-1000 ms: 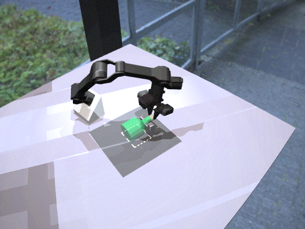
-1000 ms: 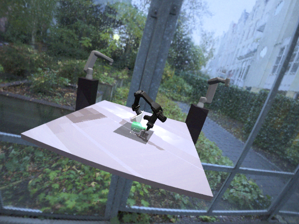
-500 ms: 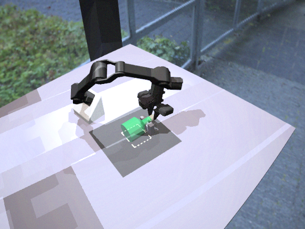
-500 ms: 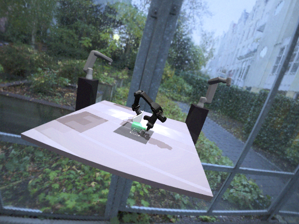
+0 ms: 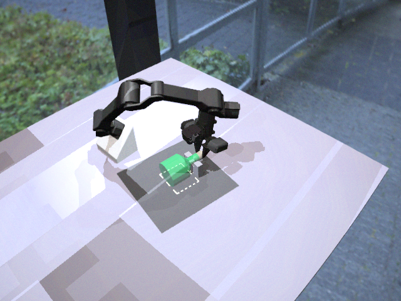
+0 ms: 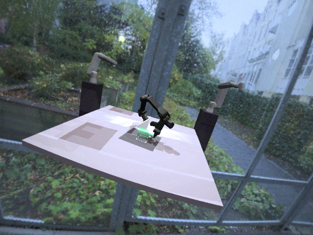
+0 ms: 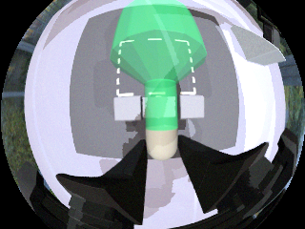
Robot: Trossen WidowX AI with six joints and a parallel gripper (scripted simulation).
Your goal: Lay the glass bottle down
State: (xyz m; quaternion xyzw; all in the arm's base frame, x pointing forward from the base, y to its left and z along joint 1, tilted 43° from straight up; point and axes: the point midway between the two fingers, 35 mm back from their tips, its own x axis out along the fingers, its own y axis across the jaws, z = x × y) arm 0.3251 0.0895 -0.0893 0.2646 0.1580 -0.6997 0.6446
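We have the green see-through glass bottle [image 5: 175,168] [image 6: 143,132] [image 7: 159,43] on its side, its pale rounded tip pinched in the black parallel-jaw gripper [image 5: 200,154] [image 6: 154,135] [image 7: 162,141] — a hold on the very end of the neck. Taking the grey U-shaped rest [image 5: 197,168] [image 6: 149,139] [image 7: 192,106] as our landmark, the neck passes above its gap, between the two uprights in the wrist view, and the body reaches out beyond it, over the white dashed outline [image 5: 177,193] [image 6: 136,138] [image 7: 118,72]. We judge the bottle to be just above the rest, so the lowering is in hand; next we would want a slow, level descent, checking the body against the outline, and no release until neck and body are both borne. What we cannot make out is the gap under the body — the glass covers it — nor, in the small exterior view, whether the neck already touches the rest.
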